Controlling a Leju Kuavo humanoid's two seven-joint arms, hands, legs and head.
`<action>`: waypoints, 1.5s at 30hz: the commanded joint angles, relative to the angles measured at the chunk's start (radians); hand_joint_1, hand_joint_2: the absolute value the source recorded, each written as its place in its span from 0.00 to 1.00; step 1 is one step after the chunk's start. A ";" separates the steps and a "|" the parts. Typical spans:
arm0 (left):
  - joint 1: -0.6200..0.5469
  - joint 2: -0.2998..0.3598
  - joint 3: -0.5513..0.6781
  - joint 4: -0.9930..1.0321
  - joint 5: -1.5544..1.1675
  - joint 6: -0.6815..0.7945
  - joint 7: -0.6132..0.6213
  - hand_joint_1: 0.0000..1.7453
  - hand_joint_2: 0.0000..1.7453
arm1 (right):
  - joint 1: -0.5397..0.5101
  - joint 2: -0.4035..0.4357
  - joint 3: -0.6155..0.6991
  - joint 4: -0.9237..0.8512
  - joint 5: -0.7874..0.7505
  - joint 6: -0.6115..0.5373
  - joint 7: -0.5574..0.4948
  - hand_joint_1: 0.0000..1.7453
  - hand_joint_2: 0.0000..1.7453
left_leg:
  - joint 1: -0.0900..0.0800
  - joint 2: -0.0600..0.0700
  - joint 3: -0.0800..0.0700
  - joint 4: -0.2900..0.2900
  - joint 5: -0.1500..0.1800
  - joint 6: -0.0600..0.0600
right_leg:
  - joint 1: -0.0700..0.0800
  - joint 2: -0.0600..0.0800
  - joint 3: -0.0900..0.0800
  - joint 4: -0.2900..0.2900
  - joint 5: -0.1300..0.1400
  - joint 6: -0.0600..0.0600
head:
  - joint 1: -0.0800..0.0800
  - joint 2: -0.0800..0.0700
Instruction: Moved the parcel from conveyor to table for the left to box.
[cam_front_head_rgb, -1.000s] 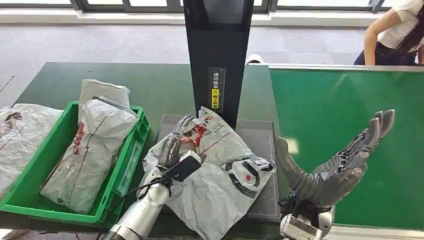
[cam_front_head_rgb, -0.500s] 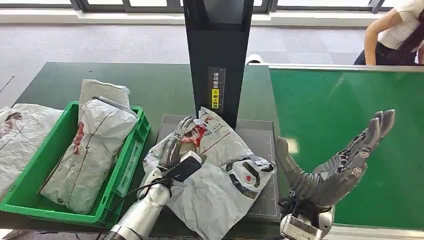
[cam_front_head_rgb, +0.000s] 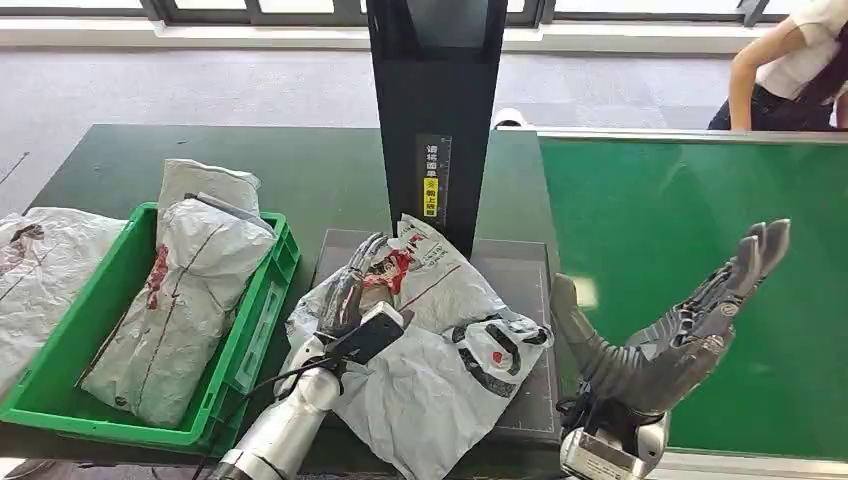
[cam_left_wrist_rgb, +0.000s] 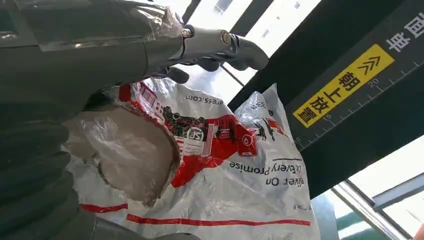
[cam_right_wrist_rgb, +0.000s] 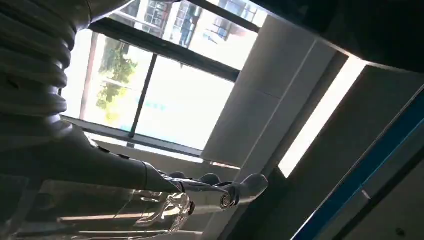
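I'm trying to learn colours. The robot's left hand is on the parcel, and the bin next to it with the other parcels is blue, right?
Not quite. The left hand does rest on the parcel, and the bin beside it does hold other parcels, but the bin is green, not blue. The head view shows it.

White, red-printed parcel (cam_front_head_rgb: 440, 330); green crate (cam_front_head_rgb: 250, 330).
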 joint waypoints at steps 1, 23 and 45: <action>-0.043 0.008 0.010 0.058 -0.001 0.003 0.005 0.00 1.00 | 0.029 0.022 -0.044 0.001 -0.003 0.001 -0.002 0.00 1.00 | 0.000 -0.001 0.002 -0.002 0.001 0.001 | 0.000 -0.002 0.002 -0.002 0.000 0.000 | 0.000 0.000; -0.043 0.008 0.010 0.058 -0.001 0.003 0.005 0.00 1.00 | 0.029 0.022 -0.044 0.001 -0.003 0.001 -0.002 0.00 1.00 | 0.000 -0.001 0.001 -0.001 0.000 0.000 | 0.000 -0.001 0.001 -0.001 0.000 0.000 | 0.000 0.000; -0.043 0.008 0.010 0.058 -0.001 0.003 0.005 0.00 1.00 | 0.029 0.022 -0.044 0.001 -0.003 0.001 -0.002 0.00 1.00 | 0.000 -0.001 0.001 -0.001 0.001 0.000 | 0.001 -0.002 0.002 -0.002 0.000 0.000 | 0.000 0.000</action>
